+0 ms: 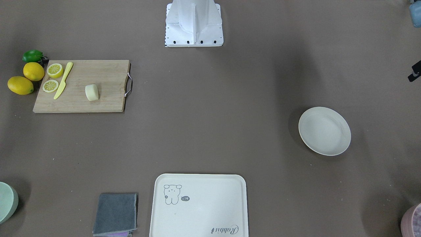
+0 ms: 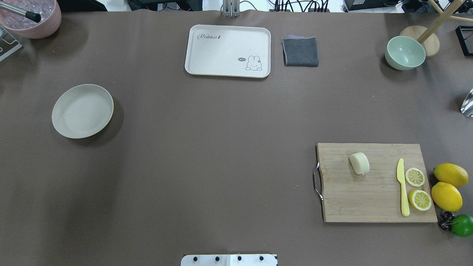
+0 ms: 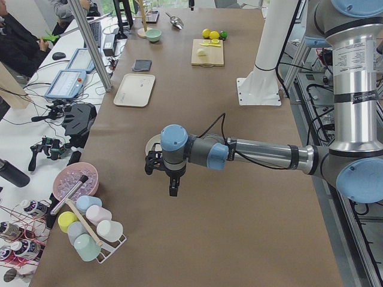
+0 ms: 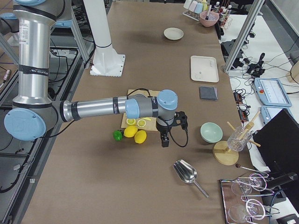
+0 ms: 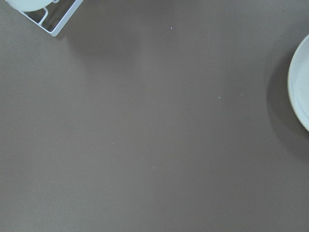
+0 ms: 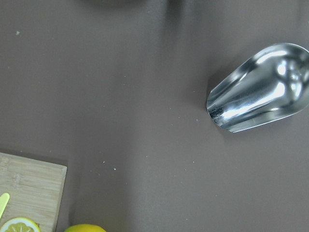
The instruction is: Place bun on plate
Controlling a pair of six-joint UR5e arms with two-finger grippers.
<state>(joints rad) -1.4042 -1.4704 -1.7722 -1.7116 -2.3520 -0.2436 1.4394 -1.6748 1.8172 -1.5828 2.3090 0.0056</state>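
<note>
The bun (image 1: 91, 92) (image 2: 359, 163) is a small pale cream block lying on a wooden cutting board (image 2: 354, 199) on the robot's right side. Far across the table on the robot's left sits the round off-white plate (image 1: 324, 130) (image 2: 82, 111), with nothing on it. My left gripper (image 3: 173, 182) hangs over the table beside the plate, and the left wrist view catches only the plate's rim (image 5: 300, 87). My right gripper (image 4: 164, 140) hovers past the lemons, off the board's outer end. Both grippers show only in the side views, and both are open.
On the board lie a yellow knife (image 2: 402, 192) and two lemon halves (image 2: 419, 199); whole lemons (image 2: 447, 195) and a lime (image 2: 462, 225) sit beside it. A cream tray (image 2: 225, 40), grey cloth (image 2: 300, 51), green bowl (image 2: 405, 53) and metal scoop (image 6: 260, 89) are also around.
</note>
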